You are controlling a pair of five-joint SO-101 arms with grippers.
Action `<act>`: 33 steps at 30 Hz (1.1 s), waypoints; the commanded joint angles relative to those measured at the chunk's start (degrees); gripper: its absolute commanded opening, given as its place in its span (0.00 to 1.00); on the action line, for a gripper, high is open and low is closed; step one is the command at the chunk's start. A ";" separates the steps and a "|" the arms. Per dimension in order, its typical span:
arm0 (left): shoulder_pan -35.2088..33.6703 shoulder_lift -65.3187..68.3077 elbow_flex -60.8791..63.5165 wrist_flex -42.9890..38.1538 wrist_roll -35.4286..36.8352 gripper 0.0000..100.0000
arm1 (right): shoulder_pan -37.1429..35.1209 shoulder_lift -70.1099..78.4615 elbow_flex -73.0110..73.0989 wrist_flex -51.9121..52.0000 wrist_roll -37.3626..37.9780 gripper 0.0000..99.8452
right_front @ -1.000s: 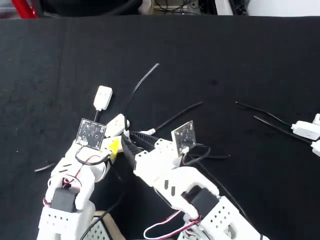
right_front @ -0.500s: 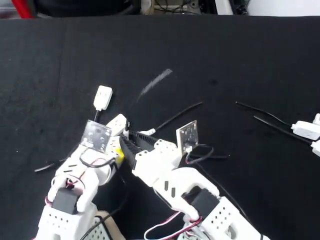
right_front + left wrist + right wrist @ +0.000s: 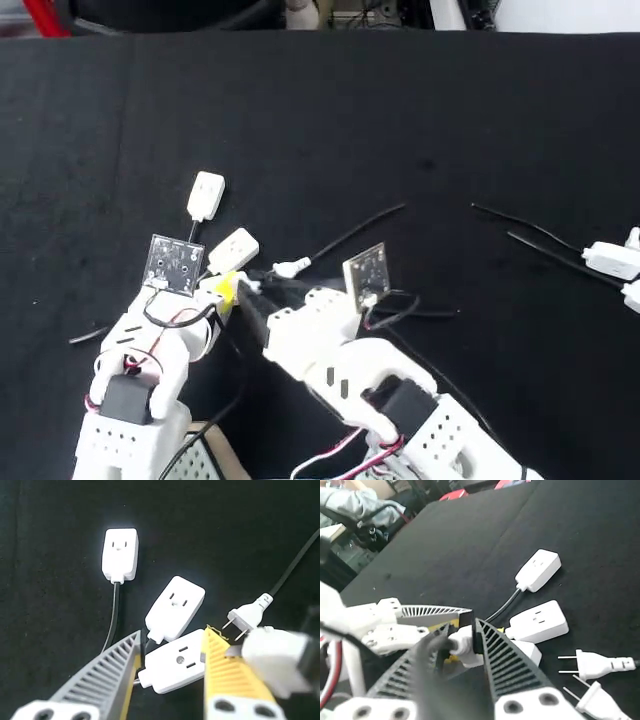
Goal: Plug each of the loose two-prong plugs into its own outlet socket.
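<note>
Three white outlet sockets lie close together. The far socket (image 3: 120,552) and the middle socket (image 3: 176,605) rest free on the black table, seen from above as the far socket (image 3: 206,195) and the middle socket (image 3: 235,250). My left gripper (image 3: 172,635) holds the nearest socket (image 3: 175,665) between its grey and yellow fingers. Right beside it, my right gripper (image 3: 463,625) is shut on a white plug (image 3: 462,647) with a black cable, close against the held socket. A loose two-prong plug (image 3: 245,617) lies just beyond, also seen as the loose plug (image 3: 290,268).
More white outlet sockets with black cables lie at the right table edge. A second loose plug (image 3: 592,700) lies near the first one (image 3: 592,664). Black cables (image 3: 360,228) cross the middle of the table. The far half of the black cloth (image 3: 400,100) is bare.
The black cable end that stuck up toward the table's middle swung away and is gone from there. The left wrist tipped briefly and came back. The right gripper shifted slightly nearer.
</note>
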 commanded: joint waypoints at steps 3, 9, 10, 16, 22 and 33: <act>0.31 -0.44 -3.03 -3.34 0.44 0.20 | -4.13 1.01 -0.04 0.79 2.11 0.01; 0.04 -0.44 -3.21 -3.16 0.53 0.20 | -4.13 1.10 -0.13 2.37 2.37 0.01; 0.04 -0.44 -3.21 -3.16 0.53 0.20 | -4.13 1.10 -0.13 2.64 2.46 0.01; -0.04 -0.53 -4.70 -2.11 0.53 0.20 | -3.96 1.19 -0.04 2.99 4.31 0.01; -1.01 -0.53 -10.77 5.80 0.79 0.20 | -3.87 1.19 -0.04 3.60 4.31 0.01; -2.59 -0.53 -12.70 8.62 0.35 0.20 | 2.29 0.75 -1.54 3.43 4.13 0.01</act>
